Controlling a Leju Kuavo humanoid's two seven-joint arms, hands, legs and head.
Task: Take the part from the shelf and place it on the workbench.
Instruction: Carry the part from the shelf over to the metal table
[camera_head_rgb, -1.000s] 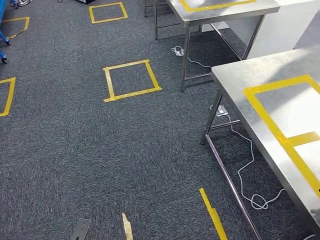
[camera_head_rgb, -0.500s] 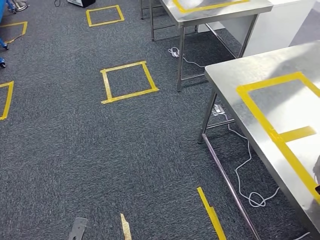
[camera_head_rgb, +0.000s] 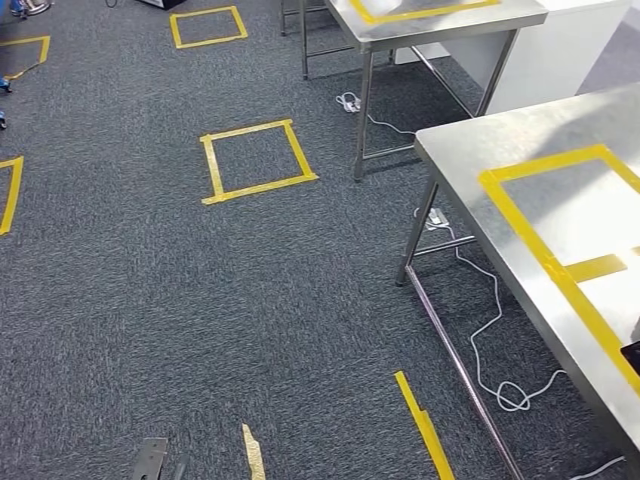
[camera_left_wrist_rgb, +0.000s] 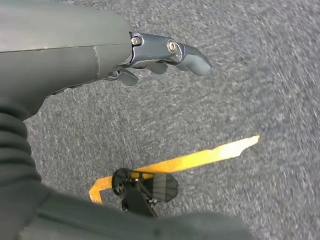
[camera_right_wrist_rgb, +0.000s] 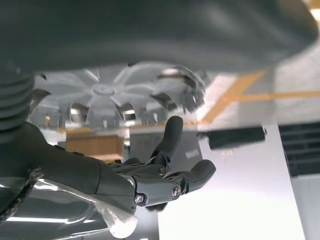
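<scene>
My right hand (camera_right_wrist_rgb: 166, 172) is open and empty, fingers clear of a round silver metal part with radial slots (camera_right_wrist_rgb: 113, 97), which sits on the stainless steel workbench (camera_head_rgb: 483, 150) marked with yellow tape (camera_head_rgb: 528, 230). My left hand (camera_left_wrist_rgb: 166, 55) is released, fingers extended, hanging over dark grey carpet (camera_left_wrist_rgb: 264, 75) beside a yellow tape strip (camera_left_wrist_rgb: 196, 159).

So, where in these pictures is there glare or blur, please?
Head view: sharp overall; the near steel workbench shines bright inside its yellow tape frame. Left wrist view: the carpet is smeared by motion blur, and the left robot hand is sharp. Right wrist view: the right robot hand is sharp; strong white glare lies below it, and the finned metal part behind looks soft.
</scene>
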